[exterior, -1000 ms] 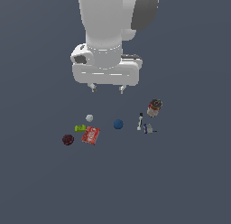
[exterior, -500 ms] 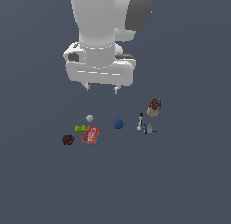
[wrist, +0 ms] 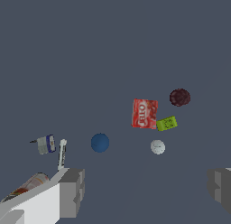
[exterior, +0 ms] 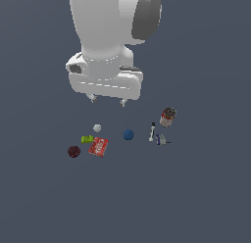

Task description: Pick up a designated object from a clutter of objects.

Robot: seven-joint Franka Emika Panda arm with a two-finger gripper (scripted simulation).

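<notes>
- The maroon ball (exterior: 73, 151) looks small and light, hard rather than squashy, with a bumpy skin that should give the fingers some bite. That is my guess from its look, not something I can test.
- Being round, it will likely roll if nudged from one side. I would take it across its widest part, one finger on each side, coming straight down.
- The gripper (exterior: 107, 99) hangs high over the grey floor (exterior: 196, 198) with its fingers spread wide and nothing between them. In the wrist view the two fingers (wrist: 72, 191) sit at opposite edges of the picture with bare floor in the gap.
- The maroon ball lies on the floor, well below the fingertips and off to one side of them, toward the exterior view's left. It is not under the gap between the fingers.
- It is the outermost piece of the clutter on that side, apart from everything else, so there is room for a finger on either side.
- Its nearest neighbours are the lime-green piece (exterior: 87, 138) and the red packet (exterior: 98, 147), both nearer the fingers than the ball is.
- The pale grey lump (exterior: 97, 128) sits almost under the fingers; the blue ball (exterior: 128, 134), the white-and-blue tool (exterior: 156, 135) and the red-and-white can (exterior: 167, 116) lie off to the other side.
</notes>
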